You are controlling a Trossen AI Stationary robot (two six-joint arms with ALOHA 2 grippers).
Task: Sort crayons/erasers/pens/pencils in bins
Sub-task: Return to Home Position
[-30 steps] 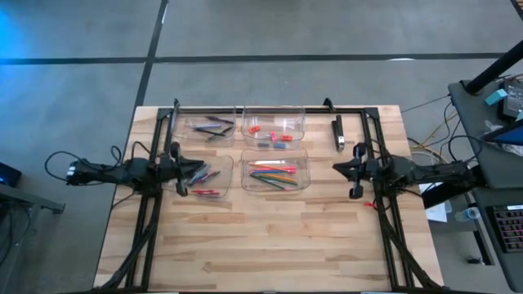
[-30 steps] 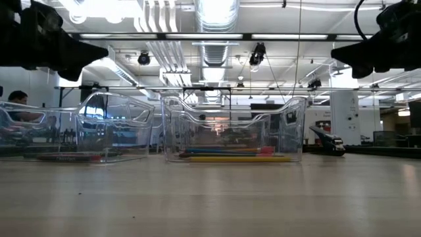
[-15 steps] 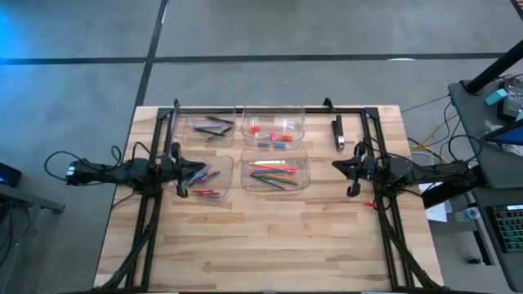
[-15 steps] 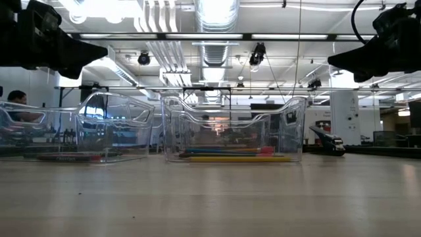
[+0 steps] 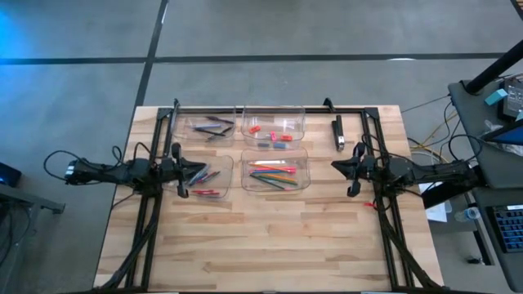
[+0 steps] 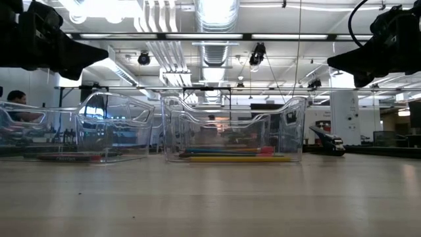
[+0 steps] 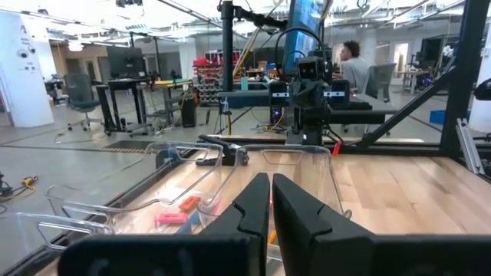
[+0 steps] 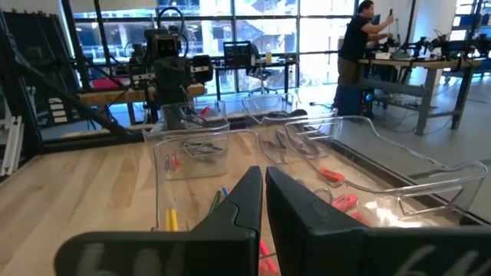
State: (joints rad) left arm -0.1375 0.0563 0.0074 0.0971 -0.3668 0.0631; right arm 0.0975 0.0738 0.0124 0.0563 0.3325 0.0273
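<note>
Four clear bins stand on the wooden table between my arms. In the high view the far left bin (image 5: 214, 126) holds dark pens, and the far right bin (image 5: 274, 131) holds red and blue erasers (image 5: 276, 139). The near left bin (image 5: 206, 173) holds pink and red crayons (image 5: 208, 191), and the near right bin (image 5: 275, 171) holds bright pencils (image 5: 274, 173). My left gripper (image 5: 203, 168) hovers shut and level over the crayon bin's left end. My right gripper (image 5: 333, 167) hovers shut and level, right of the pencil bin. Both hang well above the table, as the low view shows for the left gripper (image 6: 99, 51) and the right gripper (image 6: 332, 62).
A black metal frame (image 5: 270, 108) runs along the table's far edge and down both sides. A thick black-and-silver bar (image 5: 338, 132) lies by the frame at the far right. Bare wood (image 5: 270, 237) stretches from the bins to the near edge. People work at desks in the room behind.
My right gripper has rolled a little about its own pointing line, and its tip has dipped slightly. It stays shut in the same place. The bins and their contents have not moved.
</note>
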